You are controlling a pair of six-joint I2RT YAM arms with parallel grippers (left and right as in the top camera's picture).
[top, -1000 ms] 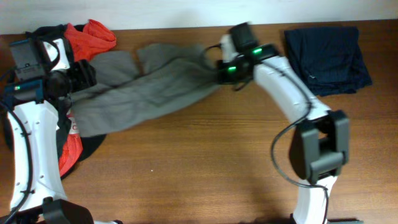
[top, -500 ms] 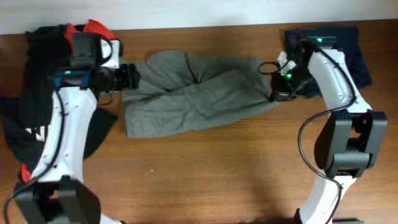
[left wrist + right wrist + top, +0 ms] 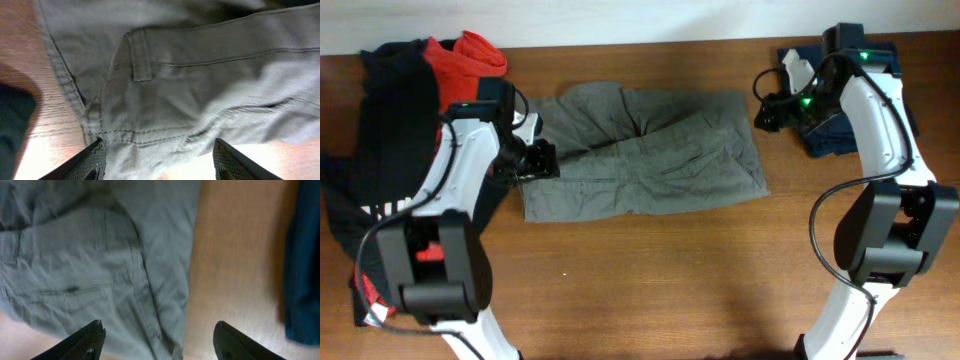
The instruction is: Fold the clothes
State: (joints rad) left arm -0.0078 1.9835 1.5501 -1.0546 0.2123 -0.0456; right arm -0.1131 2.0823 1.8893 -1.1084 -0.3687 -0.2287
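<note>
Wooden table (image 3: 650, 280), grey-olive shorts (image 3: 650, 165) lying rumpled mid-table, both sets of jaws wide apart and empty; left gripper (image 3: 542, 160) at one edge, right gripper (image 3: 767, 112) just beside the other. Best pinch matching corners and carry them over evenly

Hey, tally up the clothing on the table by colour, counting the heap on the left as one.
Grey-olive shorts: 1
Dark navy folded garment: 1
Red-and-black heap: 1
Total: 3
</note>
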